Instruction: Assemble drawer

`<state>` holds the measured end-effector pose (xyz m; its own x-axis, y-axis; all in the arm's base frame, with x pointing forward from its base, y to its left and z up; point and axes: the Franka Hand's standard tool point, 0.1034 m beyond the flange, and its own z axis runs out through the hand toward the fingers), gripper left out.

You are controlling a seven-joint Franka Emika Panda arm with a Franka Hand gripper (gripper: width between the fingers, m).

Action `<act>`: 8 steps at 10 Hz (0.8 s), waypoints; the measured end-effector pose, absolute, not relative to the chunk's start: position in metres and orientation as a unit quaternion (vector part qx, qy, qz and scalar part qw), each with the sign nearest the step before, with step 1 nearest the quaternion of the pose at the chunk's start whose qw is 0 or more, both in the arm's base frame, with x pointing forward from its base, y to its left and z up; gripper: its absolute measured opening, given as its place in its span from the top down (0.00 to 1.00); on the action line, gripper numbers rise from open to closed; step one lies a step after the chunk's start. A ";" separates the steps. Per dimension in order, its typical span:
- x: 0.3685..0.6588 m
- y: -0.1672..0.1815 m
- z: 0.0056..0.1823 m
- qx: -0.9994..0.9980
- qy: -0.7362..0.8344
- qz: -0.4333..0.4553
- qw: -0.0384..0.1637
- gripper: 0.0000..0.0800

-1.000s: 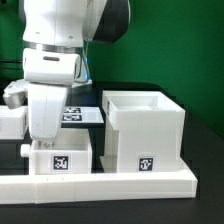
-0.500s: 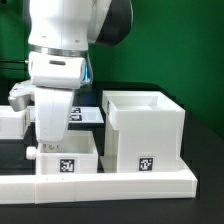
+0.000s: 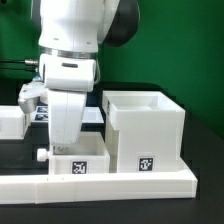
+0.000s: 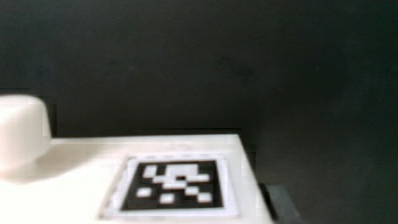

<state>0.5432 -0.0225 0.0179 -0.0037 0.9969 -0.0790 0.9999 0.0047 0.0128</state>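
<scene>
The drawer [image 3: 78, 160] is a small white open-top box with a square marker on its near face and a round knob [image 3: 40, 155] sticking out toward the exterior view's left. It stands on the black table just left of the larger white cube casing [image 3: 145, 130], almost touching it. My gripper [image 3: 68, 142] reaches straight down onto the drawer's wall. Its fingertips are hidden behind the hand and the drawer, and it appears shut on the drawer. The wrist view shows a white drawer face with a marker [image 4: 178, 185] and the knob [image 4: 18, 135], blurred.
A low white border wall [image 3: 100, 186] runs along the front, against the drawer and casing. The marker board [image 3: 38, 116] lies behind the arm. Another white part [image 3: 10, 122] stands at the exterior view's far left. The table is black, with a green backdrop.
My gripper and the drawer have moved together toward the exterior view's right, closing the gap to the casing. The casing has not moved.
</scene>
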 end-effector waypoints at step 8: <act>0.543 -0.008 0.014 0.690 0.722 -0.026 0.034 0.94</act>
